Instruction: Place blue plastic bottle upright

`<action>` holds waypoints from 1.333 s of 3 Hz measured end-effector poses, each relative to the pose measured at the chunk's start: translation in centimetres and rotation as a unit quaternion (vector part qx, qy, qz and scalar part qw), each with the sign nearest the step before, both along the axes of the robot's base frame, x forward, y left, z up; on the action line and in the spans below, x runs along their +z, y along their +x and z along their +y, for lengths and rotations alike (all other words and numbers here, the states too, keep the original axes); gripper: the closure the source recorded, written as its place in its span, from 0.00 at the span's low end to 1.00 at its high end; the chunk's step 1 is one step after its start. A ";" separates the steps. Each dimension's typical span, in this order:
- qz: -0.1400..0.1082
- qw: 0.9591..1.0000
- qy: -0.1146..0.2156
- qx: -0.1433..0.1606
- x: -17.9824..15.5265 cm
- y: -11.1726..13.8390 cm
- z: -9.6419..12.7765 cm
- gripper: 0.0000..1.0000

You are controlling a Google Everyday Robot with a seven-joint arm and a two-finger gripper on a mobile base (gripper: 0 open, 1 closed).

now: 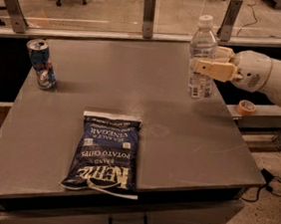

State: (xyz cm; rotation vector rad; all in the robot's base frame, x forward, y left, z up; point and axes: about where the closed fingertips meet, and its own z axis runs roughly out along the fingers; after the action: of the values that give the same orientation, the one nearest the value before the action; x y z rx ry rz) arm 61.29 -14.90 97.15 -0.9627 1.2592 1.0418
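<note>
One upright blue plastic bottle (204, 43) inside gripper (206, 61), right side of table (133, 83).

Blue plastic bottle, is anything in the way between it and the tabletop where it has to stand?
Nothing visible. The gripper, reaching in from the right, has its jaws around the upright blue plastic bottle near the far right edge of the table; drink can and chip bag sit well away.

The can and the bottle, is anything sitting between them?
No, the camera view shows only bare table there. The chip bag lies nearer the front, and the gripper holds the bottle.
</note>
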 end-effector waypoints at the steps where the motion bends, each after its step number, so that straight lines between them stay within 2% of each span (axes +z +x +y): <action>1: -0.020 0.999 0.028 -0.006 -0.4 -0.2 -1.2 1.00; 2: -0.041 0.998 0.042 -0.005 -1.9 -0.3 -1.6 1.00; 3: -0.048 0.997 0.053 -0.007 -2.7 -0.2 -1.8 1.00; 4: -0.034 0.997 0.072 -0.013 -3.9 0.2 -2.1 0.82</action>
State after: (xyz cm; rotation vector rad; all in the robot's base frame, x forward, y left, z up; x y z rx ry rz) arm 61.49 -17.02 93.25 -0.8623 1.1214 1.0566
